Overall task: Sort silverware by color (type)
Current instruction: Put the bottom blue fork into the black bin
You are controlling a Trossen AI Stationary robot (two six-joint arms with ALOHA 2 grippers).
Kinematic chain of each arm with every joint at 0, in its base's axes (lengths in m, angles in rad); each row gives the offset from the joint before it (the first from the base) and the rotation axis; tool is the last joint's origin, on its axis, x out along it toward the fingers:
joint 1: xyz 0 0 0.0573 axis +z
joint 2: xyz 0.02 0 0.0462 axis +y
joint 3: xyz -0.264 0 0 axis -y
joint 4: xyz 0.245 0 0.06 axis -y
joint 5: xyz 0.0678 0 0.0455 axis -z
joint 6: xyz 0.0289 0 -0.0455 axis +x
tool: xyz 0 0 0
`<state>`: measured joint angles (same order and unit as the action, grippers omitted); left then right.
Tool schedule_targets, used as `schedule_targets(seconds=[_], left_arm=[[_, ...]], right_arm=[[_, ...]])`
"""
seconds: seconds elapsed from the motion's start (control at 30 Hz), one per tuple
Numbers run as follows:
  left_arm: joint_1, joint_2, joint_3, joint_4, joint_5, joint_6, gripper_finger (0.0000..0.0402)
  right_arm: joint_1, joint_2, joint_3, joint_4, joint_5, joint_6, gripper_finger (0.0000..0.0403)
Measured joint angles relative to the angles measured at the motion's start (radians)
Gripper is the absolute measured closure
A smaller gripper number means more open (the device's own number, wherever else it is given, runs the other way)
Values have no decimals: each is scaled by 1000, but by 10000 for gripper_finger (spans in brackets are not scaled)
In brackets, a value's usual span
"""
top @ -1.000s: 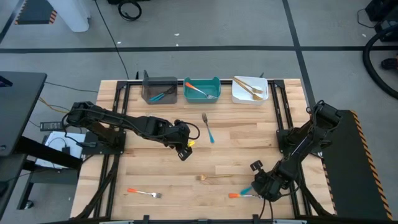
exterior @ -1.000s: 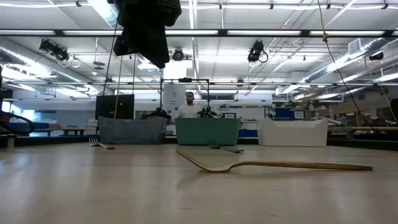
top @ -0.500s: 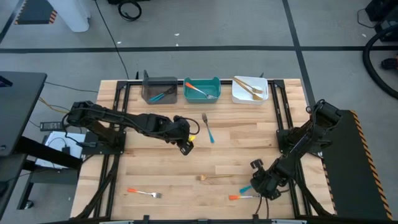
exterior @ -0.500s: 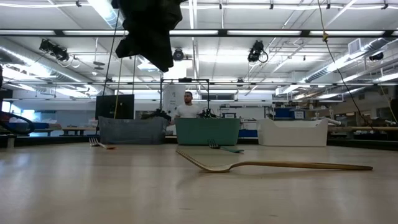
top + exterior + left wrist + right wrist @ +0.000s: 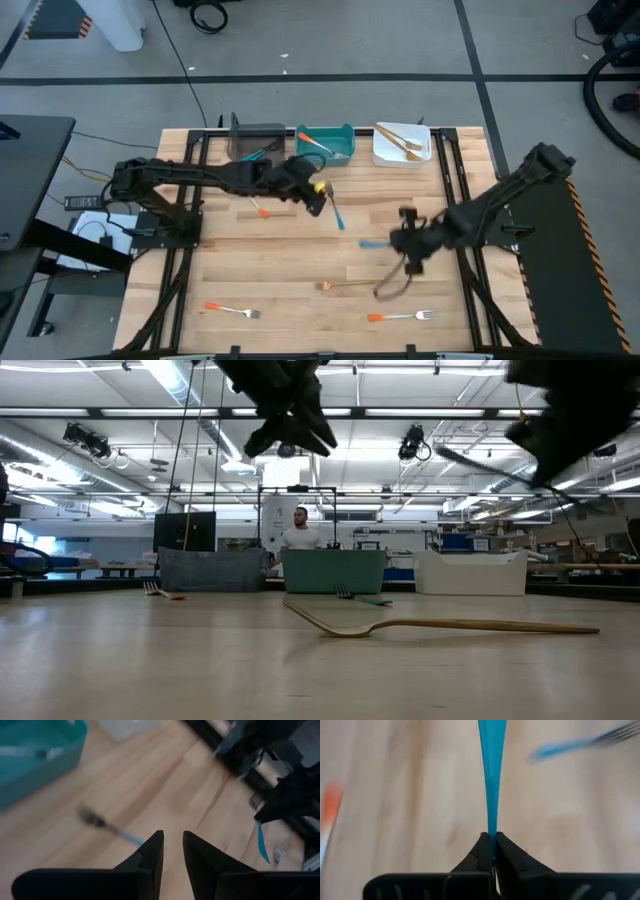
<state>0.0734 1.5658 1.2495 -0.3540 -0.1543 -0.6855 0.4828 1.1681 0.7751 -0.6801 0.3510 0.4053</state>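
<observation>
**A:** Over the middle-right of the table (image 5: 250, 260), the right gripper (image 5: 397, 242) is pinched tight on the middle of a blue-handled fork (image 5: 491, 775), carried clear of the wood. What is the risk?

**B:** The hold looks thin. In the right wrist view the fingers meet on only the narrow neck end of the handle, so a quick swing toward the bins could let the fork pivot or slide out and drop among the loose pieces.

**A:** And the left arm?

**B:** The left gripper (image 5: 316, 196) hangs just in front of the teal bin (image 5: 345, 131), its fingers slightly parted and holding nothing, with a second blue fork (image 5: 334, 206) lying on the wood right beside it. Both arms are near the middle of the table; if both head for the back row at once, they could crowd each other.

**A:** What else waits?

**B:** A gold fork (image 5: 348, 286) lies near the centre front, an orange-handled fork (image 5: 231, 310) front left, another (image 5: 398, 316) front right. The grey bin (image 5: 238, 131) already holds blue-handled pieces, the white bin (image 5: 382, 153) gold ones. The grey bin is therefore the likely target; a release into the neighbouring teal one would spoil the sort.
</observation>
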Motion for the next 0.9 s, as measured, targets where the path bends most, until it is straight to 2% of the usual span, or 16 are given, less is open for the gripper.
schedule_targets(seconds=[0.17,0.27,0.5,0.7,0.8,0.9], left_arm=[[67,0,0,145,27,79,320],[104,0,0,241,26,124,320],[165,0,0,446,23,100,320],[215,0,0,503,21,83,320],[235,9,1,522,21,101,320],[259,26,1,544,77,101,320]], right_arm=[[-166,-111,63,72,258,-47,395],[-269,-149,76,204,336,-110,395],[-459,-136,76,533,337,-313,395],[-572,-60,77,715,332,-327,395],[-604,-12,77,766,280,-322,395],[-619,32,77,784,261,-322,395]])
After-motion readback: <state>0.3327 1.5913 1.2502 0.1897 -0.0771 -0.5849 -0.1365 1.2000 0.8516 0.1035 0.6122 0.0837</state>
